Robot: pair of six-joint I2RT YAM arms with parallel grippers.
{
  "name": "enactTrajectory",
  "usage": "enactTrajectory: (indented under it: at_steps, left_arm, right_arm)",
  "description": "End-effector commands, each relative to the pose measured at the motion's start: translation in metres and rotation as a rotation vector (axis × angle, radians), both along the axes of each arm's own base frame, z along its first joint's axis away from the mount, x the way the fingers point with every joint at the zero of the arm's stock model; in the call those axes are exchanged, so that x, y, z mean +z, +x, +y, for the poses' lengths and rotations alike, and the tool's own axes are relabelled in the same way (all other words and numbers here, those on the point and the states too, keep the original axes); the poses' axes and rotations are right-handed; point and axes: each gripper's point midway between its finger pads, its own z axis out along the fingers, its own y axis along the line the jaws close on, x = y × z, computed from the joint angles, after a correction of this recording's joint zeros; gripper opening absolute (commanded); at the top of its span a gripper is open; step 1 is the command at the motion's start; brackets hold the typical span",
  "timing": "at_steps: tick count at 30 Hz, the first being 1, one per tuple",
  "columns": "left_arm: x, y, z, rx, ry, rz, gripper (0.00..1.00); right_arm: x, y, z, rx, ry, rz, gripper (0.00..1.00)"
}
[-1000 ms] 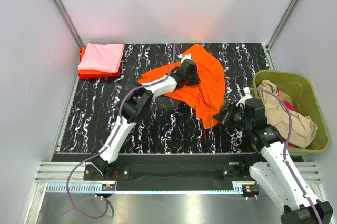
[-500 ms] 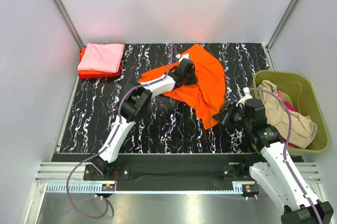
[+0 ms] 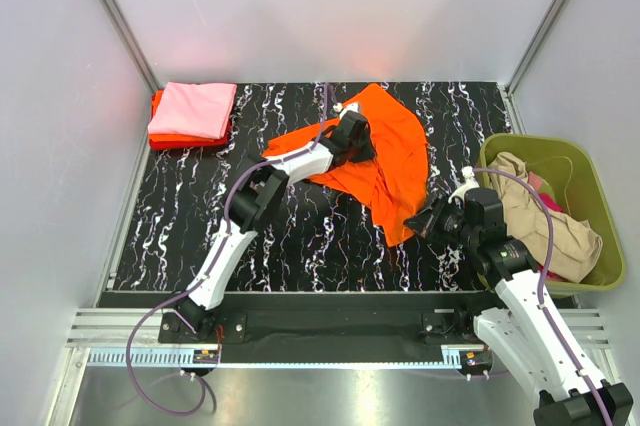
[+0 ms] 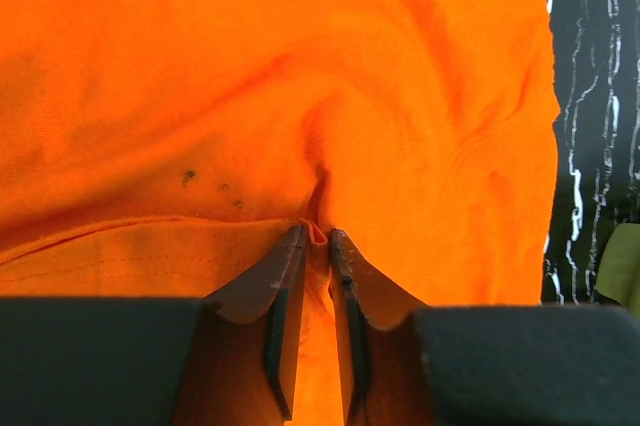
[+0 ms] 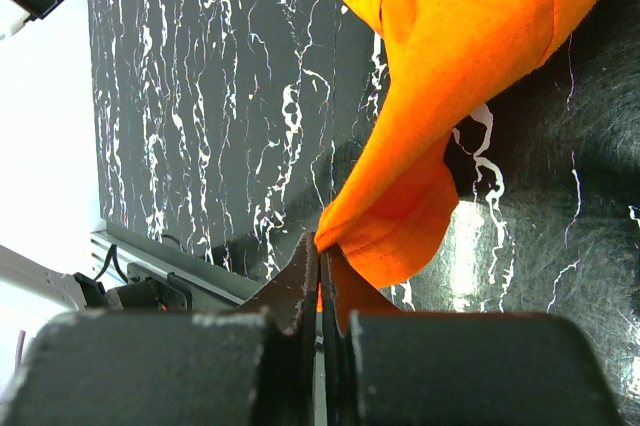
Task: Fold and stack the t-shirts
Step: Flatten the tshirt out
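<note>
A bright orange t-shirt point(image 3: 395, 151) lies rumpled on the black marbled table point(image 3: 200, 216), right of centre. My left gripper point(image 3: 362, 146) presses down on its middle and is shut on a pinched fold of the orange cloth point(image 4: 318, 231). My right gripper point(image 3: 418, 223) is shut on the shirt's near corner point(image 5: 400, 216), which is held up above the table there. A folded light pink t-shirt point(image 3: 193, 109) rests on a folded red-orange one point(image 3: 160, 138) at the back left. A beige t-shirt point(image 3: 545, 216) and a bit of magenta cloth point(image 3: 542, 184) fill the basket.
The olive-green plastic basket point(image 3: 585, 161) stands at the table's right edge, beside my right arm. Grey walls close in the back and both sides. A metal rail point(image 3: 300, 331) runs along the near edge.
The left gripper has closed on the orange cloth. The right gripper keeps its hold on the corner.
</note>
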Motion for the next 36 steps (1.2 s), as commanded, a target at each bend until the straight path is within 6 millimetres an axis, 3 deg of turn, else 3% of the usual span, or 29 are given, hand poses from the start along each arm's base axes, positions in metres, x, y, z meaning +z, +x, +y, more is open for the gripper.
enactTrajectory:
  at_steps: [1,4,7,11,19,25,36]
  left_arm:
    - [0.042,0.011,-0.005,-0.003,-0.110,-0.039,0.25]
    - [0.047,0.012,-0.005,0.001,-0.116,-0.046,0.31]
    - [0.046,0.013,-0.003,0.001,-0.110,-0.045,0.29]
    - [0.039,0.011,-0.003,-0.004,-0.101,-0.034,0.18]
    - [0.045,0.011,-0.001,-0.011,-0.092,-0.046,0.00]
    - [0.067,0.009,0.010,0.002,-0.061,-0.052,0.00]
    - [0.109,-0.012,0.057,0.018,0.057,-0.059,0.00]
  right_arm:
    - [0.007,0.003,0.000,0.005,-0.012,-0.042,0.00]
    - [0.005,0.003,0.000,0.005,-0.010,-0.039,0.00]
    - [0.006,0.004,0.000,0.001,-0.010,-0.040,0.00]
    - [0.007,0.005,0.000,0.000,-0.011,-0.039,0.00]
    - [0.004,0.006,0.000,-0.001,-0.012,-0.030,0.00]
    - [0.003,0.011,-0.003,-0.020,-0.029,-0.034,0.00]
    - [0.002,0.020,-0.011,-0.070,-0.069,-0.012,0.00]
